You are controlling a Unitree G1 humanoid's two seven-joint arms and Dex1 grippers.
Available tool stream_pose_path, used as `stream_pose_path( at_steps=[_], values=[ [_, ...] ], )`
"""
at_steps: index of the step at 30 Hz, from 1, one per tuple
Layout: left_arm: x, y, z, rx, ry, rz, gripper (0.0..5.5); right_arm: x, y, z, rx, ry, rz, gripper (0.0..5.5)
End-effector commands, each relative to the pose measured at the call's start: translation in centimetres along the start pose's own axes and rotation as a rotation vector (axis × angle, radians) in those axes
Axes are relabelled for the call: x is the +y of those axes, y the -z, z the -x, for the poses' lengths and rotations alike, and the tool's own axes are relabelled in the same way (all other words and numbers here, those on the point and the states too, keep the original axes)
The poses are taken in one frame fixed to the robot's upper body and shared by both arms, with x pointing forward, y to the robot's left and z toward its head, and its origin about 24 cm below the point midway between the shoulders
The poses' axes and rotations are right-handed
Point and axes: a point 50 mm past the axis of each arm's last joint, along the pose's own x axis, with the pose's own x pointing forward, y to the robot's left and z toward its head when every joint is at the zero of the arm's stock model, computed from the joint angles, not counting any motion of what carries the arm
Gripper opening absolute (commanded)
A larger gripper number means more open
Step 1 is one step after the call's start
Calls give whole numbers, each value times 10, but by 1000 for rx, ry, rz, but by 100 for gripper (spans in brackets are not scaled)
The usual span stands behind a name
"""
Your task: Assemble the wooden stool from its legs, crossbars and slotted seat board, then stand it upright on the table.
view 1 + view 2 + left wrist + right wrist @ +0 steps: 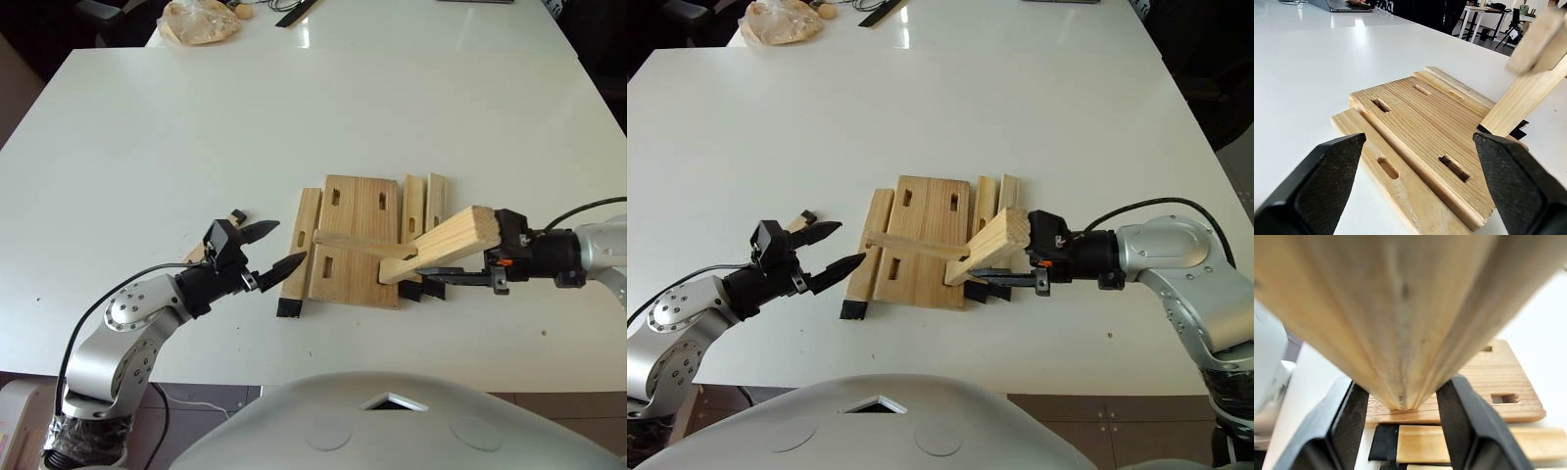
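The pale slotted seat board [358,240] lies flat between both grippers. One leg [299,253] lies along its edge, just ahead of the spread left gripper [290,242]. Two more legs [423,204] lie flat beside the right gripper [441,258], which clamps a tilted leg [449,240] whose crossbar [361,245] reaches over the board.

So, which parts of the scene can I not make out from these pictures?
- Small wood piece: eye views, mostly hidden behind the left gripper.
- Middle parts of the two legs right of the seat board: eye views, partly covered by the held leg and right gripper.
- Table in the right wrist view: largely blocked by the blurred held leg.
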Motion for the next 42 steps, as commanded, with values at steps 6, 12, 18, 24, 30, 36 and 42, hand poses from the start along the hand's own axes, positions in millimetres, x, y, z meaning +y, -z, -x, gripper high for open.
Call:
stream_pose_path(
  at_steps=[6, 12, 18, 24, 30, 36, 42],
  values=[
    [21, 0, 8, 22, -45, -22, 407, -5, 20, -6, 166, -47, -18, 203],
    [31, -3, 9, 30, -52, -44, 407, -11, 25, -10, 130, -67, -127, 203],
    [34, 0, 10, 54, -74, -47, 407, -25, 13, -9, 76, 12, -66, 239],
    [37, 3, 10, 66, -86, -53, 407, -33, 1, -9, 26, 34, -49, 318],
    [43, -8, 13, 47, -139, -84, 407, -29, 2, -5, 42, 9, -53, 352],
    [58, -16, 34, 144, -274, -223, 407, -17, 1, 10, 24, -7, -85, 352],
    [59, -16, 44, 238, -248, -306, 407, -12, 7, 21, 17, 55, -122, 352]
  ],
)
